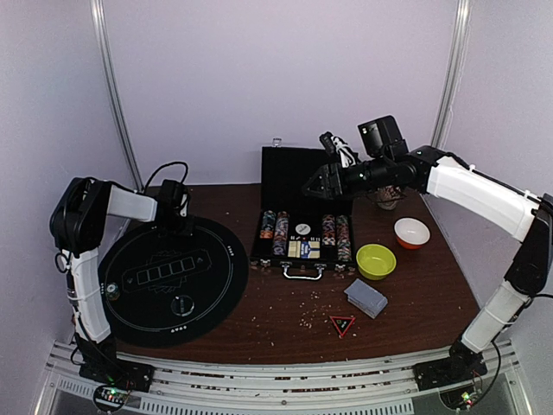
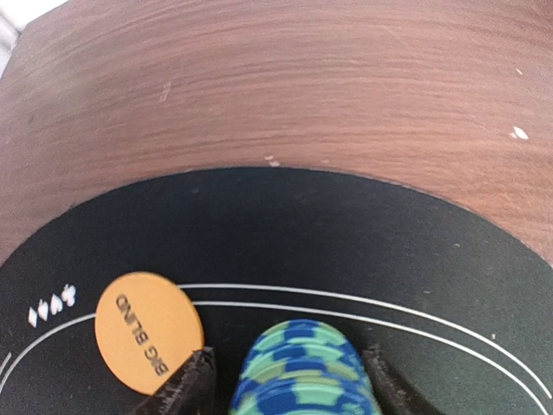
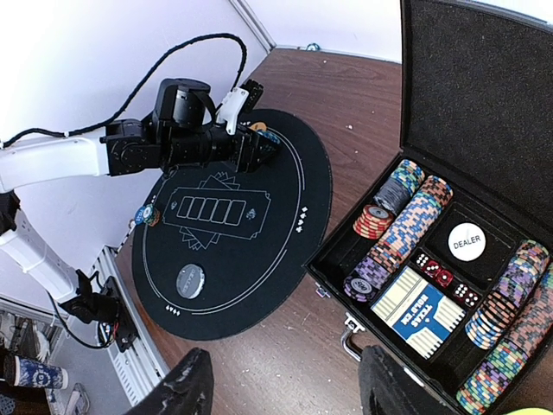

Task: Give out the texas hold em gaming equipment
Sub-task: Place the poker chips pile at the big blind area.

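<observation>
A stack of blue and teal chips [image 2: 302,367] stands on the far edge of the round black mat [image 1: 207,294], between the fingers of my left gripper [image 2: 289,380]. The jaws straddle it with a dark gap on the left side. An orange "BIG BLIND" disc [image 2: 149,333] lies flat just left of the left finger [image 2: 190,385]. My right gripper [image 3: 289,389] is open and empty, high above the open black chip case [image 1: 278,177]. The case holds rows of chips [image 3: 406,216], a white DEALER disc [image 3: 467,242], dice and a card box [image 3: 423,311].
A clear disc [image 1: 182,304] and a small chip stack [image 1: 111,290] lie on the mat. A grey-blue deck [image 1: 366,297], a red triangle [image 1: 342,325], a yellow-green bowl [image 1: 376,260] and a red-and-white bowl [image 1: 411,232] sit right of the case. A mug [image 1: 386,199] stands behind the right arm.
</observation>
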Controlling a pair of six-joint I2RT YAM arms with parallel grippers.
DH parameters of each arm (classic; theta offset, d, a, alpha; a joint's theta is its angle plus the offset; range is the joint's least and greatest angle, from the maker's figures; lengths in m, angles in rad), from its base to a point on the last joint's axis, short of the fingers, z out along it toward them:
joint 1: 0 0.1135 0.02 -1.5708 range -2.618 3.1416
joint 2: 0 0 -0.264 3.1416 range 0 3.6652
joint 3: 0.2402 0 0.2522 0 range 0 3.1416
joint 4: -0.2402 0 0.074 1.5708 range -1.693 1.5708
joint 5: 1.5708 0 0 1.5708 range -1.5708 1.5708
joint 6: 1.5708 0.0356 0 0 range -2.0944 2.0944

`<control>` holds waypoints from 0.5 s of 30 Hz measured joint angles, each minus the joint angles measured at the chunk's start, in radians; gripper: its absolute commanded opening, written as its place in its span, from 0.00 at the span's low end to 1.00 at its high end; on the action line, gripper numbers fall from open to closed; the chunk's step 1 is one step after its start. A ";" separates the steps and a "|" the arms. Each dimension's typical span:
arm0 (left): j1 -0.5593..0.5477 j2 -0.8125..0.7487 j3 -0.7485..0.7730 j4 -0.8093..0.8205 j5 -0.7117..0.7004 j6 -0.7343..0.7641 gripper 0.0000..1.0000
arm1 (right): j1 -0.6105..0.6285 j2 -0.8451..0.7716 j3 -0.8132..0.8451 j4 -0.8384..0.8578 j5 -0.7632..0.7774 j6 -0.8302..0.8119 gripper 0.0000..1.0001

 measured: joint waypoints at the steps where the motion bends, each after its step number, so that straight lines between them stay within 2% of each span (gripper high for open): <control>1: 0.000 -0.002 -0.005 0.006 -0.002 0.000 0.69 | 0.000 -0.003 0.000 0.000 0.000 0.000 0.61; 6: 0.002 -0.021 -0.034 0.025 -0.010 0.003 0.78 | 0.000 -0.012 0.000 0.002 0.000 0.004 0.79; 9: 0.002 -0.037 -0.047 0.022 -0.010 0.010 0.80 | 0.000 -0.013 -0.001 0.004 0.000 0.014 0.97; 10: 0.002 -0.043 -0.051 0.021 -0.010 0.012 0.81 | 0.000 -0.013 -0.002 0.005 -0.001 0.011 1.00; 15: 0.001 -0.097 -0.075 0.021 0.021 0.035 0.80 | 0.000 -0.013 -0.008 0.008 -0.003 0.014 1.00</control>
